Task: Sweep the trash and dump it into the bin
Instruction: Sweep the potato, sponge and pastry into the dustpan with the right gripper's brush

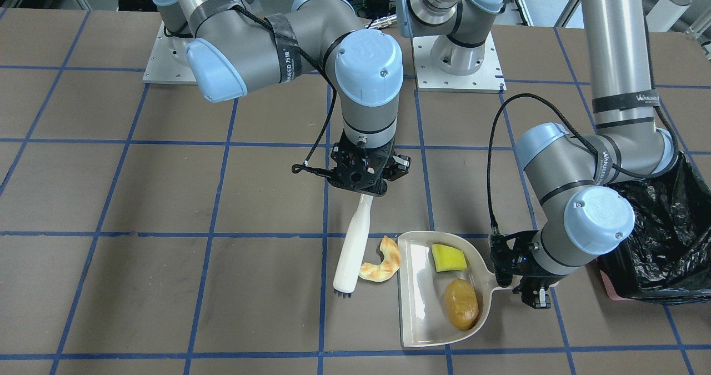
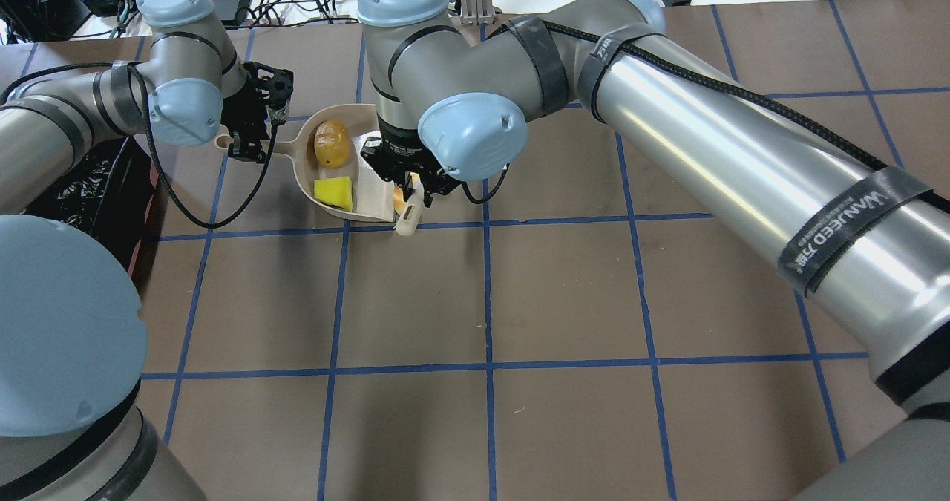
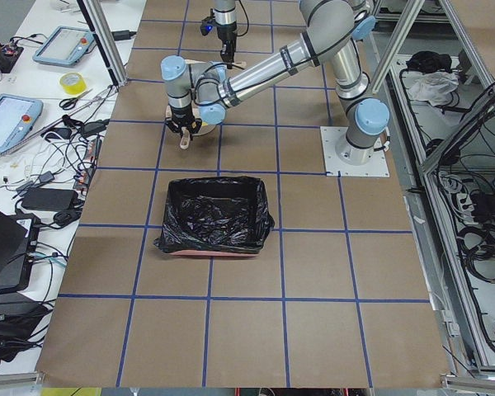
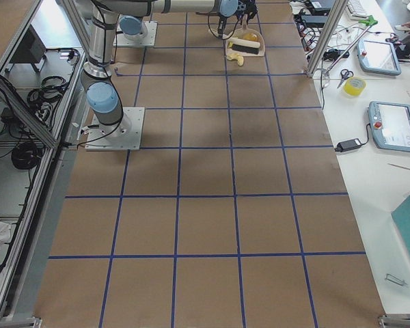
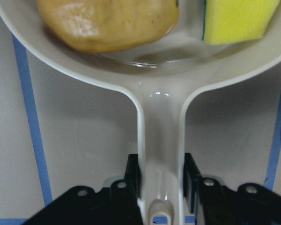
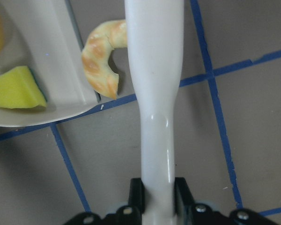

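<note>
**Item 1. My right gripper** (image 6: 157, 199): closed firmly on the narrow end of the white brush (image 1: 351, 244). The handle runs straight out from my fingers. Its bristled head is up above the table (image 1: 166, 286).

**Item 2. My left gripper** (image 5: 161, 180): clamped on the tail of the beige dustpan (image 1: 414, 314). A finger sits on each side of the handle and the pan lies flat ahead of my palm.

**Item 3. Trash, in the pan:**
- the potato lump (image 1: 461, 304), ahead of my left fingers
- the sponge block (image 1: 449, 257), beside it

**Item 4. Trash, outstanding:** the croissant piece (image 6: 102, 56).
- It lies on the table between my brush and the pan's open lip.
- It is against or just short of that lip, not yet inside.

**Item 5. The bin** (image 1: 669, 236): behind my left wrist, on the side away from the pan, with its black liner open.

**Hazards, as I judge them:**
- The croissant is curved. A push off its middle may spin it along the lip, or squeeze it past the brush head instead of over the edge.
- The lip may catch it. My brush would then shove the whole pan against my left grip and twist the handle in my fingers.
- The potato is glossy and round. If I lift with the mouth tipped down it may roll out.
- My left elbow sits close to the liner, so a careless swing towards the bin could snag the bag.
</note>
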Motion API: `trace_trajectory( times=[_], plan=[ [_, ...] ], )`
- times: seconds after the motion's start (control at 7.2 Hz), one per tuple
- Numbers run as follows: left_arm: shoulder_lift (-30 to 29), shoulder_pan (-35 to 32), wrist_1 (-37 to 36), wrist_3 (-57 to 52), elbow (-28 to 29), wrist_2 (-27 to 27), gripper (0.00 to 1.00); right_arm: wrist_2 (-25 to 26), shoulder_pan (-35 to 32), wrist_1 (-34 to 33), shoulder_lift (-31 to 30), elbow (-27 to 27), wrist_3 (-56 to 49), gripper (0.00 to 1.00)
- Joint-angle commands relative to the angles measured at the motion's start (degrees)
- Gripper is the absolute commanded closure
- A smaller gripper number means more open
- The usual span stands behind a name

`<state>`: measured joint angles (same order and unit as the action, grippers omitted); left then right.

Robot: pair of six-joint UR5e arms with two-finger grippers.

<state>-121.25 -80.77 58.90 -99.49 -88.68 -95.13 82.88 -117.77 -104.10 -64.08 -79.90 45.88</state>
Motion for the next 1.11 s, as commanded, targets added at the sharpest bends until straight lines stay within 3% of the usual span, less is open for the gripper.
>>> trace_trajectory(
  times=[0.0, 0.28, 0.56, 0.97],
  plan=[
    [-0.13, 0.0, -0.01, 0.0, 0.08, -0.24, 1.0, -0.26, -0.44, -3.88, -0.25, -6.03, 9.88, 1.0],
    [-0.13, 0.0, -0.01, 0.09, 0.17, -0.32, 1.0, -0.27, -2.01, -7.94, 0.01, -8.69, 16.4, 1.0],
    [-0.22, 0.0, 0.08, 0.09, 0.26, -0.32, 1.0, -0.44, -5.62, -10.33, 0.27, -8.69, 18.18, 1.0],
    [-0.22, -1.23, 0.08, 0.44, 0.43, -0.5, 1.0, -2.55, -5.89, -18.4, 4.04, -8.08, 16.97, 1.0]
  ],
)
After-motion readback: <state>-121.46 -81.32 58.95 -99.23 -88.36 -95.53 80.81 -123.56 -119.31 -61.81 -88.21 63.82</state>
